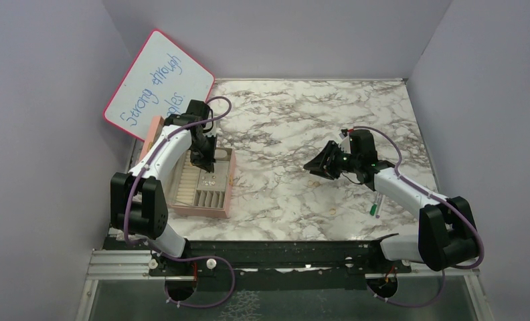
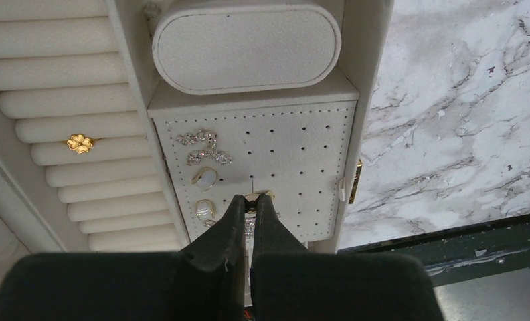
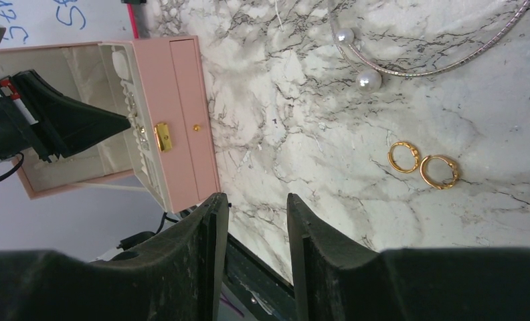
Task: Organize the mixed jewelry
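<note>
As seen from above, reaches with the left fingers (image 1: 204,160) into the pink box (image 1: 223,200) at the left of the marble surface (image 1: 282,127); holds the right fingers (image 1: 319,164) above mid-surface, near two gold hoops.

From the left wrist: fingers pressed together, tips at a small gold-rimmed stud (image 2: 261,194) on the holed panel (image 2: 302,147); cannot tell whether pinched or merely touched. Already placed: sparkly and white studs (image 2: 205,177) on that panel, a gold flower ring (image 2: 79,142) in the ring rolls (image 2: 61,100).

From the right wrist: fingers spread, nothing between them. Left to sort, loose on the surface: three gold hoops (image 3: 391,158), a pearl-tipped neck ring (image 3: 369,80). Probably around halfway.
</note>
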